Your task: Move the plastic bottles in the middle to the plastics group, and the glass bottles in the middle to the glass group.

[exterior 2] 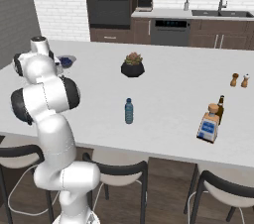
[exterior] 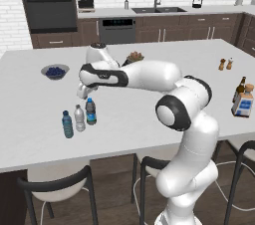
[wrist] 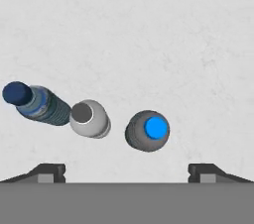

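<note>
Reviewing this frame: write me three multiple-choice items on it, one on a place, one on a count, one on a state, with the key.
1. Where does the corked glass bottle stand?
A. beside the brown bottle
B. among the water bottles
C. by the bowl of blueberries

2. How many water bottles stand together under the gripper?
A. one
B. two
C. three

3. How are the gripper's jaws?
A. shut on a cap
B. open, holding nothing
C. shut on nothing

Key: 1 A, the two stand side by side at the counter's right end. 2 C, the hand view looks down on three. 3 B, the fingertips stand wide apart, above the greyish bottle.
</note>
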